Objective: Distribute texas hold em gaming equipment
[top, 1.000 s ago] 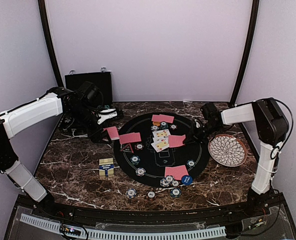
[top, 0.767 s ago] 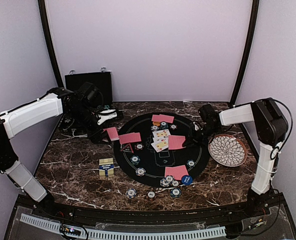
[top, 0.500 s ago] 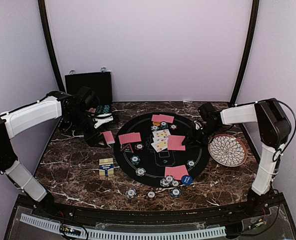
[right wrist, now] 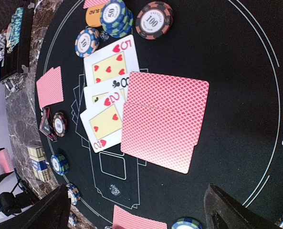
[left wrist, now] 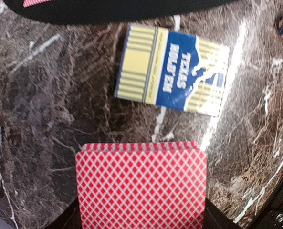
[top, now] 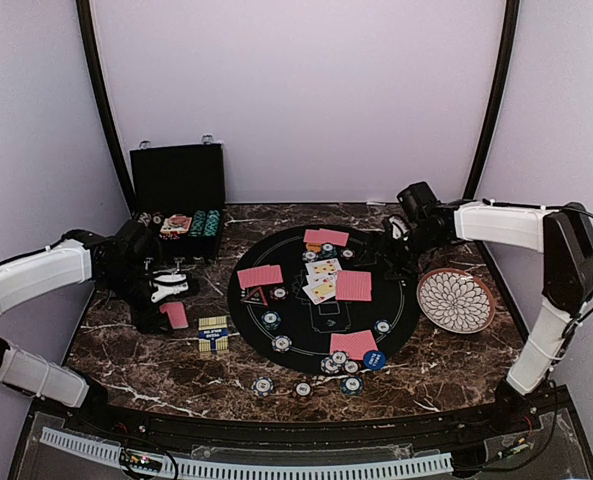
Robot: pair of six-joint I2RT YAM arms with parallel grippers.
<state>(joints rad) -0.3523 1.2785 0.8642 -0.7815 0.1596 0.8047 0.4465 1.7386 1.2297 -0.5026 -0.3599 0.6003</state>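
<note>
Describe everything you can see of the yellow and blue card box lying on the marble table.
The card box is a flat rectangular pack, seemingly cardboard, with yellow striped ends and a blue band reading TEXAS HOLD'EM. It lies flat on the marble table, just left of the black round mat without touching it. The red-backed card stack is close by but apart from it.
</note>
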